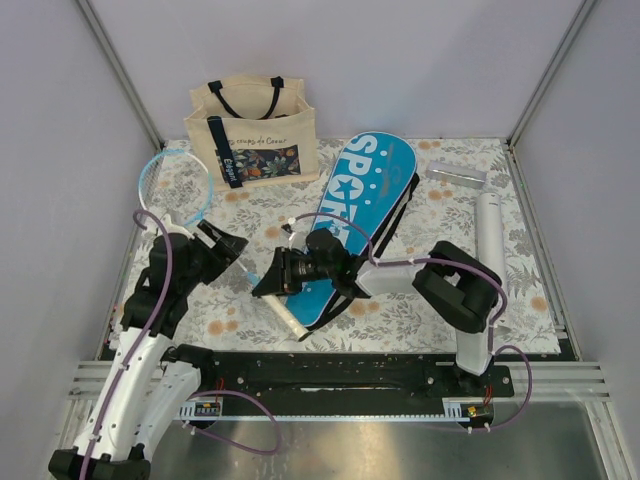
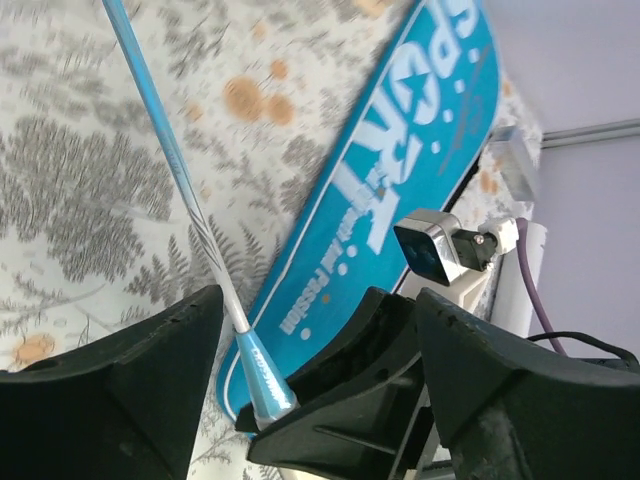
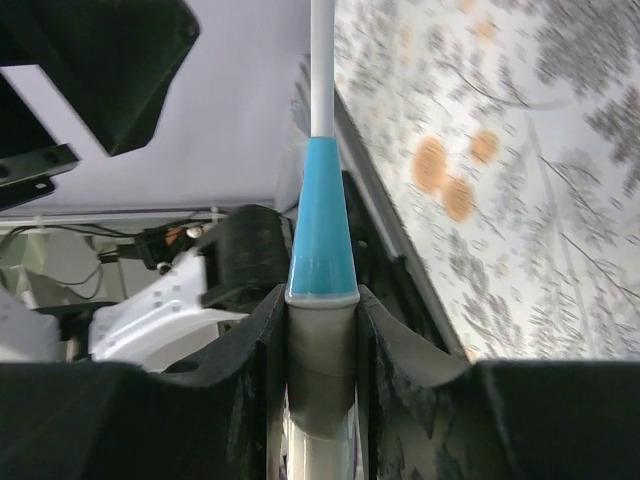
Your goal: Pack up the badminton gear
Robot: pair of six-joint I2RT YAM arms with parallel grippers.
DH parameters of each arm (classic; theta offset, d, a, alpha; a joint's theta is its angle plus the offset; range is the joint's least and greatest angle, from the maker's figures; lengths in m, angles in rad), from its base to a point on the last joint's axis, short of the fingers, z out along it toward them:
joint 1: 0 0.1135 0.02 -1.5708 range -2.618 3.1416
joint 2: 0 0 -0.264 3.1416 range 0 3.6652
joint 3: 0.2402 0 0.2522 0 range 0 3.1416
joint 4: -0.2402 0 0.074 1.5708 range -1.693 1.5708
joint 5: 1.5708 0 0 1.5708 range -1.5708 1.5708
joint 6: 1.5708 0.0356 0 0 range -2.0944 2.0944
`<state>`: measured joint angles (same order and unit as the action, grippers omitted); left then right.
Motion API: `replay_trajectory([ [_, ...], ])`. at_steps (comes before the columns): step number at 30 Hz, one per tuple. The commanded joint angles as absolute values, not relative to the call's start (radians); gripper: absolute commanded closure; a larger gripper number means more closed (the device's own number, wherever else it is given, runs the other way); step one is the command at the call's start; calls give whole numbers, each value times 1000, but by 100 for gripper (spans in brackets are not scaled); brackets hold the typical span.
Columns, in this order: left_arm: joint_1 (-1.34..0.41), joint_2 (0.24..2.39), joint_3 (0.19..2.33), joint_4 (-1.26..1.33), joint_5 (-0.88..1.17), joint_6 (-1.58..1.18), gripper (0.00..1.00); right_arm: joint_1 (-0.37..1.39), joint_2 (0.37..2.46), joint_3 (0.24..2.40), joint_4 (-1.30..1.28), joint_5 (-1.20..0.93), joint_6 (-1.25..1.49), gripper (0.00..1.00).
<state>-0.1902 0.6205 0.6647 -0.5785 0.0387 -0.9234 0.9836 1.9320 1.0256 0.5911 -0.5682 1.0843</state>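
Note:
One racket of the badminton gear has its light-blue oval head (image 1: 176, 186) at the back left, and its shaft (image 2: 180, 170) slants down to a blue cone (image 3: 322, 220) above the white handle (image 1: 291, 322). My right gripper (image 1: 268, 283) (image 3: 322, 300) is shut on the top of that handle. Beside it, my left gripper (image 1: 235, 248) (image 2: 318, 330) is open, its fingers spread on either side of the cone and the right gripper's tip without touching the racket. The blue case lettered SPORT (image 1: 365, 205) (image 2: 400, 170) lies diagonally on the table. A white tube (image 1: 490, 228) lies at the right.
A beige tote with black straps (image 1: 255, 130) stands at the back. A small silvery piece (image 1: 456, 175) lies above the tube. The flower-patterned tablecloth (image 1: 430, 310) covers the table, with walls close on the left, back and right.

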Motion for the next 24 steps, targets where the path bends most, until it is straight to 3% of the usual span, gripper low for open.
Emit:
replay_trajectory([
  [1,-189,603,807,-571,54,-767,18,959,1792,1028,788,-589,1092,100],
  [8,-189,594,925,-561,96,-687,1,907,1659,1000,828,-581,1124,100],
  [18,-189,640,861,-401,310,-669,1,669,1363,787,775,-473,1097,100],
  [24,-227,750,851,-370,384,-578,11,577,1090,629,567,-358,997,100],
])
